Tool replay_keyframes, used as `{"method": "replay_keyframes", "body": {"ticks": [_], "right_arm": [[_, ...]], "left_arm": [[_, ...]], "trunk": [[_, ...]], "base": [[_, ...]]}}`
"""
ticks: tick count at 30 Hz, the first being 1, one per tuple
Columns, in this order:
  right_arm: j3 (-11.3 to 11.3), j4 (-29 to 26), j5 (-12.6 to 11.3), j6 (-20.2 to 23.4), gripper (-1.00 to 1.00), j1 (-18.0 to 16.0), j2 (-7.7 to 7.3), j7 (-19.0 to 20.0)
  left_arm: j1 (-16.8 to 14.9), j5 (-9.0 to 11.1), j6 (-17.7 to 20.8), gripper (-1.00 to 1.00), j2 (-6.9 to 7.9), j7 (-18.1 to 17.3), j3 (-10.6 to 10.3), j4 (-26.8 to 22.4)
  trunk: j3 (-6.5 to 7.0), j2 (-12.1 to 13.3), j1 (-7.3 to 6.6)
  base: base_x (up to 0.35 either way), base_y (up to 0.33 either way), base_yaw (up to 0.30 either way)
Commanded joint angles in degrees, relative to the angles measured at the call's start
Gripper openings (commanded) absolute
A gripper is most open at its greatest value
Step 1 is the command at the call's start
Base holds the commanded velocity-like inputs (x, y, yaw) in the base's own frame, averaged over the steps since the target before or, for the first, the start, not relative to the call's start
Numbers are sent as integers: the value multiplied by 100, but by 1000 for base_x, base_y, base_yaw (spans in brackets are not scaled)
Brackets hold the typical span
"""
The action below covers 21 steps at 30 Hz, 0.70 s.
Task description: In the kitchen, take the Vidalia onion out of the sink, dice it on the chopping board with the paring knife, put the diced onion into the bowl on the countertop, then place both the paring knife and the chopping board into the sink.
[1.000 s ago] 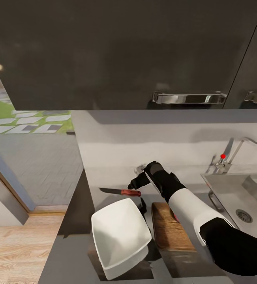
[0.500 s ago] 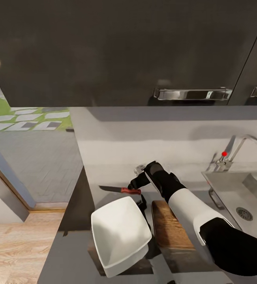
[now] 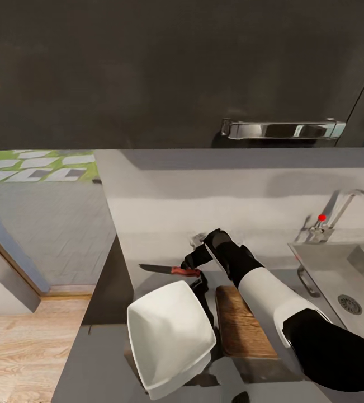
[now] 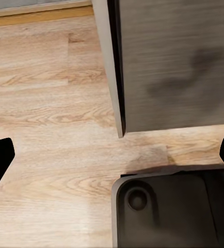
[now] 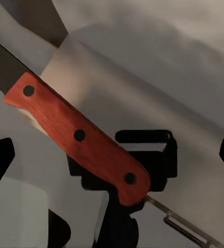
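A simulated domestic kitchen, seen from above the work surface.

Dark wall cabinets [image 3: 182,67] with chrome bar handles [image 3: 282,129] hang over a pale backsplash [image 3: 215,196]. Below runs a grey brushed-metal table [image 3: 109,369] that carries a white bowl [image 3: 168,336], a wooden chopping board [image 3: 240,324] and a red-handled paring knife [image 3: 173,270]. At the right edge, a stainless sink [image 3: 338,280] with a round drain sits beneath a curved chrome faucet [image 3: 344,204]. Light wood-plank flooring [image 3: 19,347] shows beside the cabinet end, and an opening at the left gives onto what appears to be paving and grass [image 3: 36,168], though that part is blurred.
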Motion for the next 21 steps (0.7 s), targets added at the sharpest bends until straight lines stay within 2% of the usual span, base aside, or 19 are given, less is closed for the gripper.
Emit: {"method": "replay_keyframes", "body": {"ticks": [1,16,21], "right_arm": [[8,-5,60,15,100,-5,4,45],[27,3,51,15,100,-5,17,49],[258,3,51,14,100,-5,20,53]], "left_arm": [[1,59,-9,100,10,22,-49,-10],[-1,50,-13,100,9,24,-54,-10],[-3,50,-11,100,9,23,-52,-10]], "trunk": [[-20,-12,3],[-156,-12,3],[-202,-12,3]], "base": [[4,0,0],[0,0,0],[0,0,0]]}}
